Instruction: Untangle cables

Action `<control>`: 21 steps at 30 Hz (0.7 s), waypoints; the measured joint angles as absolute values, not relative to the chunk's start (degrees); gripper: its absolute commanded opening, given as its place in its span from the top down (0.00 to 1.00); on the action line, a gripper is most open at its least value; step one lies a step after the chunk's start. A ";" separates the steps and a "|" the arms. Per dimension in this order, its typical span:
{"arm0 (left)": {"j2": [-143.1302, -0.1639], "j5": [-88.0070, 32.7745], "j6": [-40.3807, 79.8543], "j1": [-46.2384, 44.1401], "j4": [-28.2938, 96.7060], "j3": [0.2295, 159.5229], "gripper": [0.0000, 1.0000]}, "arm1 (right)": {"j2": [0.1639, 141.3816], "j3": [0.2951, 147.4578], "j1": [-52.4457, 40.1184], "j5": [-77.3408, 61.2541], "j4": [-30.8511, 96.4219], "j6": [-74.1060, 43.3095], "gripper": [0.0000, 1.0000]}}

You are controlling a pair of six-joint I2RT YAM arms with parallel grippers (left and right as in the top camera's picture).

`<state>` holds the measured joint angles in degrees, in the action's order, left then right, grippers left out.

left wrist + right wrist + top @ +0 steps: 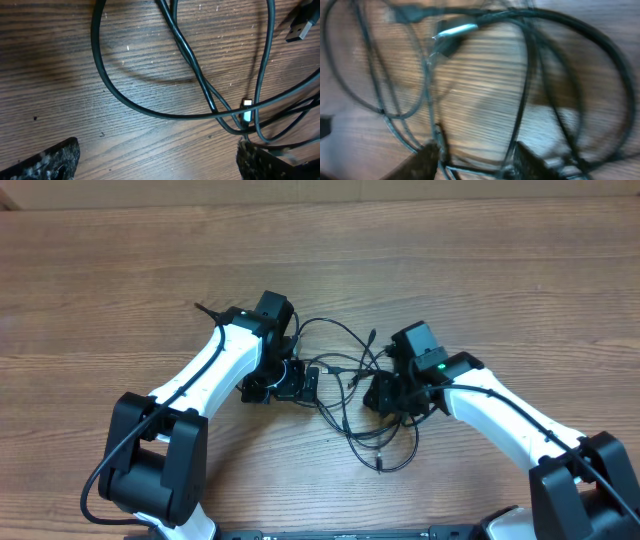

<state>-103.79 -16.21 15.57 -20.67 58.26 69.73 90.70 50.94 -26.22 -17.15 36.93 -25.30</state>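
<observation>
The cables (pixel 348 385) are thin black cords tangled in loops on the wooden table between my two grippers. My left gripper (pixel 303 382) is at the tangle's left edge. In the left wrist view it (pixel 160 165) is wide open, with cable loops (pixel 150 107) just ahead, a strand passing below its right finger and a small light-tipped plug (pixel 247 107) close by. My right gripper (pixel 388 395) is at the tangle's right side. The right wrist view is blurred. There it (pixel 477 160) is open, with cable strands (pixel 520 100) crossing between its fingers and a silver-tipped plug (pixel 452 32) beyond.
A USB plug (pixel 300 30) lies at the upper right of the left wrist view. One loose cable end (pixel 381 465) reaches toward the table's front and another (pixel 372 337) points toward the back. The thick arm wires run along both white arms.
</observation>
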 measured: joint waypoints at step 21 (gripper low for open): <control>-103.79 -16.21 15.57 -20.67 58.28 69.71 0.01 | 90.72 61.52 -23.09 -11.73 46.85 -21.19 0.20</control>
